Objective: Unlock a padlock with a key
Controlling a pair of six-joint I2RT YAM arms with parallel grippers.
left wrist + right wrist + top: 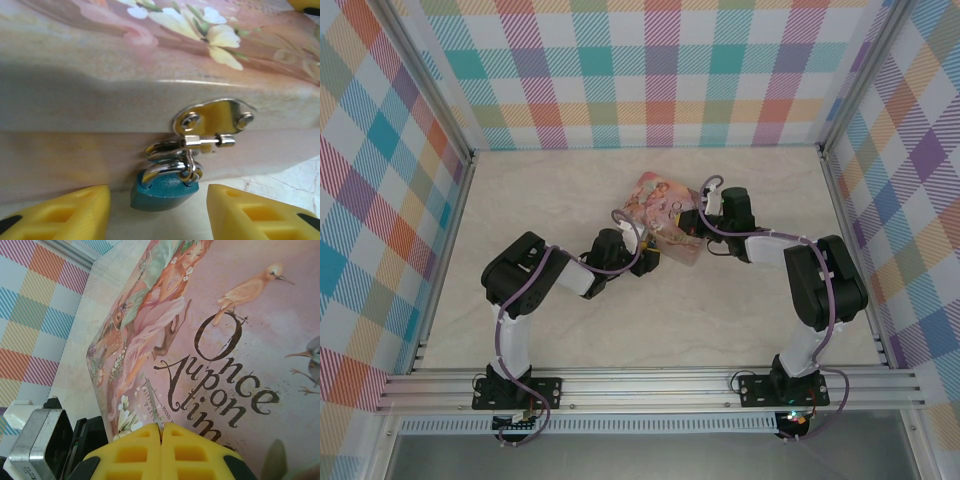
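The padlock [165, 192] has a dark blue body and a silvery shackle that hangs through the hasp [215, 122] on the front of the pink illustrated tin [125, 95]. My left gripper [157, 216] is open. Its yellow fingers [60, 215] stand on either side of the padlock's body, with a gap on each side. My right gripper [161, 432] hovers over the tin's lid [240, 340] and is shut on the key [156, 415], a thin silvery blade sticking out between the fingertips. From above, the tin [663, 212] lies mid-table between the left gripper [646, 260] and the right gripper [698, 222].
Plaid walls [650, 70] and aluminium rails [650, 385] enclose the pale marble table [570, 330]. The left arm's wrist [42, 440] sits close beside the tin's left edge in the right wrist view. There is open tabletop in front of and behind the tin.
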